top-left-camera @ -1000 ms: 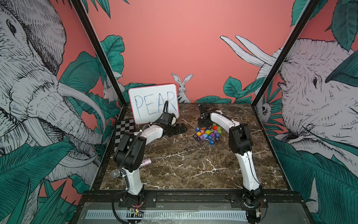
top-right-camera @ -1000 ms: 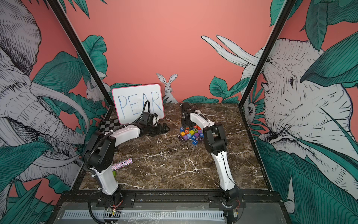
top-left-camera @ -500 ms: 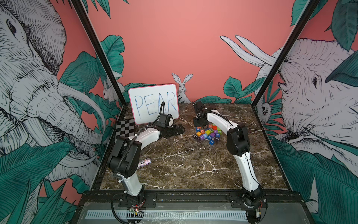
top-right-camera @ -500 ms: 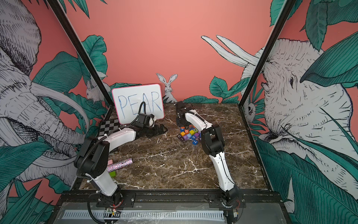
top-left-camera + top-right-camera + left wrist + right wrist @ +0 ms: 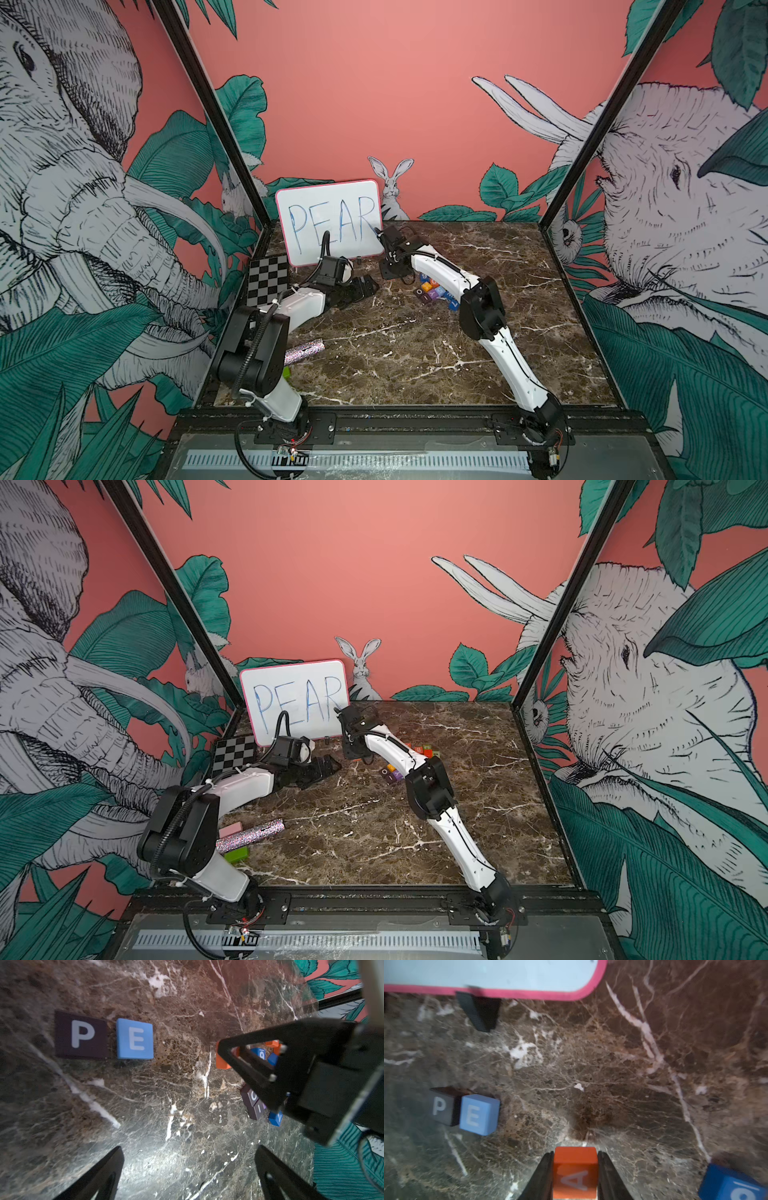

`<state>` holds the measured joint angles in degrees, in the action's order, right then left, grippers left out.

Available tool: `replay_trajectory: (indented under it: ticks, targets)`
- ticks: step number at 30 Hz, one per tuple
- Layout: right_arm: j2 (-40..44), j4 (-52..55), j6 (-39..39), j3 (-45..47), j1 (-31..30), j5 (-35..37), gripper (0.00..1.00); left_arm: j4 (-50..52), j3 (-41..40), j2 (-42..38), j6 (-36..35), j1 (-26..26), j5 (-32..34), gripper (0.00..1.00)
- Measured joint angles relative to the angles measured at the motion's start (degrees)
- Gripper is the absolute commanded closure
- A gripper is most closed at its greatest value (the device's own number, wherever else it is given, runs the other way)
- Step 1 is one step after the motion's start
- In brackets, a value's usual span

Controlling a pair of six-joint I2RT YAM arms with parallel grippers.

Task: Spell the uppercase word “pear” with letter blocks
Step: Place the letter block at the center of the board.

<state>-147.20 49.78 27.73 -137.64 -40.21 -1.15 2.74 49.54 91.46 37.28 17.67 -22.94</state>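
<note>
A dark-brown P block and a blue E block lie side by side on the marble, not quite touching; the right wrist view shows the same P and E. My right gripper is shut on an orange A block, a little above the table to the right of the E. It hangs in front of the whiteboard's right edge in a top view. My left gripper is open and empty over bare marble. More letter blocks sit in a pile under the right forearm.
A pink-rimmed whiteboard reading PEAR stands at the back left, its black foot on the marble. A checkerboard lies at the left wall. A glitter cylinder, a pink block and a green block lie by the left arm's elbow.
My right gripper has moved left from the pile toward the whiteboard with the A block in it. The left arm's elbow has swung left and toward the front.
</note>
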Motion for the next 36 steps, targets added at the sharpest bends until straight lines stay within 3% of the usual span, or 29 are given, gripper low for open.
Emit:
replay_trajectory:
  ticks: [8,21,36]
  targets:
    - [-1.0,-1.9,2.8,1.2,0.0,-0.3,0.65,-1.5,-1.2,-0.4,0.2,-0.1,-0.7,0.01]
    - [-0.7,-4.8,5.7,3.2,0.0,-2.8,0.49,-2.1,-1.3,-0.4,0.2,-0.2,-0.9,0.01]
    - [4.0,-9.2,8.4,11.8,0.3,-9.3,0.48,-2.9,-1.3,-0.4,0.3,-0.2,-1.6,0.01]
